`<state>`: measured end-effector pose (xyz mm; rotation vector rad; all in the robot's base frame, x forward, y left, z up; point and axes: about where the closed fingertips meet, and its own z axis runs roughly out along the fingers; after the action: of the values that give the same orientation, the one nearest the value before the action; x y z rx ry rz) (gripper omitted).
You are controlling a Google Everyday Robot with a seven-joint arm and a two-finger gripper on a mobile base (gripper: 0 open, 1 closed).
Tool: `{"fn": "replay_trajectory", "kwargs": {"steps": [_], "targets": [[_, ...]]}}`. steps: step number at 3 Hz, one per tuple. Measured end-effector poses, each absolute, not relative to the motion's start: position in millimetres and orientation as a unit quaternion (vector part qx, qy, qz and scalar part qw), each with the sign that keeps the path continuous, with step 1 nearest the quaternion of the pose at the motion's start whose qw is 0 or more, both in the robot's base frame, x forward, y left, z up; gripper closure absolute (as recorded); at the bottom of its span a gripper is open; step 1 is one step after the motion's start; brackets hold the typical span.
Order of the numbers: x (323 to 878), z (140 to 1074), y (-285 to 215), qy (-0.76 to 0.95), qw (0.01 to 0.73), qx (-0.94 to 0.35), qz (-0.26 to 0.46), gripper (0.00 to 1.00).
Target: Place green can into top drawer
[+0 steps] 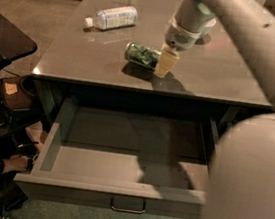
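Observation:
The green can is held on its side just above the grey counter, near the middle of its front half. My gripper comes down from the upper right and sits at the can's right end, holding it. The top drawer is pulled out below the counter's front edge; its inside is bare and its bar handle faces the camera. My arm's pale body fills the right side of the view and hides the drawer's right end.
A clear plastic bottle with a white cap lies on the counter behind and to the left of the can. A black side table stands at the left. A person's foot and clutter are on the floor at the drawer's left.

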<state>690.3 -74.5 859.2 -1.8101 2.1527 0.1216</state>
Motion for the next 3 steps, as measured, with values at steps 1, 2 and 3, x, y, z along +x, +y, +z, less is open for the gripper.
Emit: {"fn": "replay_trajectory", "kwargs": {"steps": [1, 2, 3], "targets": [[641, 914, -94, 0.752, 0.240, -0.614, 0.026, 1.00], [566, 978, -61, 0.706, 0.337, -0.622, 0.032, 1.00], [503, 1009, -69, 0.684, 0.397, -0.612, -0.001, 1.00]]}}
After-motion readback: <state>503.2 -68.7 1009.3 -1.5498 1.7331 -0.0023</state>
